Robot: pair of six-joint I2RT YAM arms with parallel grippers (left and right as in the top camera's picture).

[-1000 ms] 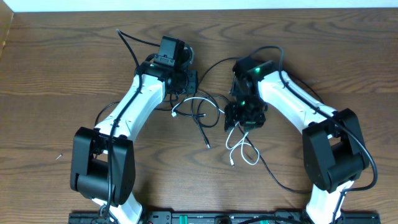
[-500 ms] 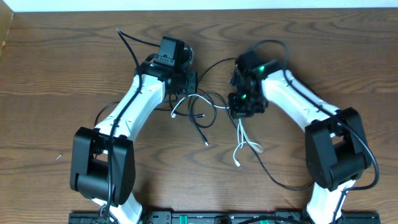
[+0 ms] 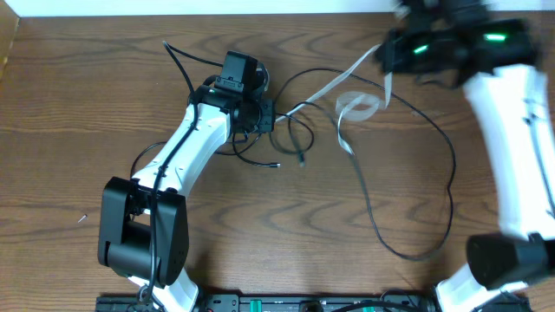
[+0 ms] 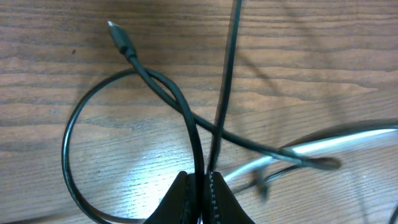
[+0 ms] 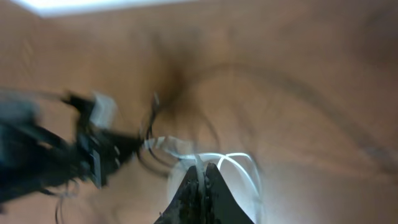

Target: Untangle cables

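My left gripper (image 4: 199, 178) is shut on the black cable (image 4: 186, 115), which curls in a loop on the wood with one plug end (image 4: 118, 36) lying free. From above, the left gripper (image 3: 264, 117) stays low at the table's middle. The black cable (image 3: 451, 173) also sweeps out in a wide arc to the right. Raised at the far right and blurred, my right gripper (image 3: 388, 56) is shut on the white cable (image 3: 334, 87). That cable hangs stretched back toward the left gripper. In the right wrist view the white cable (image 5: 239, 159) loops just past the right gripper (image 5: 201, 167).
The table (image 3: 69, 104) is brown wood with a pale strip along its far edge. The left arm (image 3: 186, 147) runs from the front left to the middle. The right arm (image 3: 512, 130) stands tall along the right edge.
The right gripper closed on the white cable and swung up and to the far right, pulling it out of the tangle. The black cable spread into a wide arc. The left gripper held still.
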